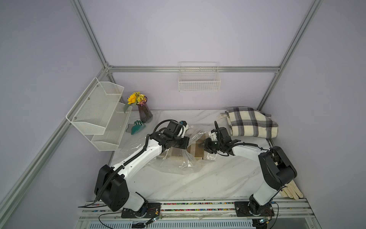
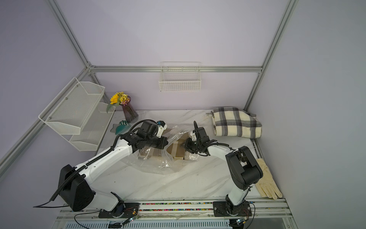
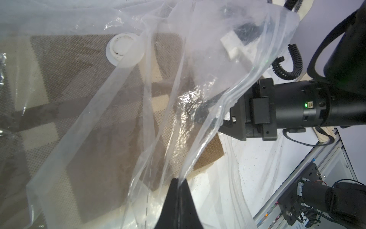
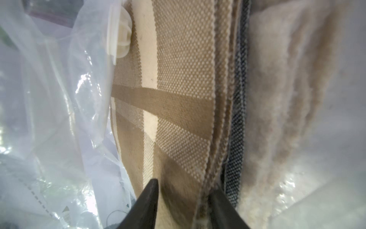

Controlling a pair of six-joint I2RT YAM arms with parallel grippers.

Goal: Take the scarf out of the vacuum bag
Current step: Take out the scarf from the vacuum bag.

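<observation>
two claws, one bag, one scarf, as i see them from my remote desk.

item 1: vacuum bag (image 1: 174, 162) (image 2: 154, 162). clear crinkled film at the centre of the frame in both top views, spread on the marble table (image 1: 198, 184) between the arms.

item 2: scarf (image 1: 195, 150) (image 2: 176, 150). tan and cream check, folded, lying inside the bag at centre frame.

item 3: left gripper (image 3: 178, 182). clamped on a lifted fold of bag film, with the scarf beneath the film and untouched.

item 4: right gripper (image 4: 184, 186). under the film, fingers apart astride the scarf's folded edge. i cannot tell whether they press it.

view notes: only the left wrist view shows the pinch on the film, since the arm covers it in both top views. only the right wrist view shows the scarf's stacked layers between the fingers. the white round valve cap (image 3: 124, 47) (image 4: 120, 35) shows in the wrist views alone, lying against the scarf.
</observation>
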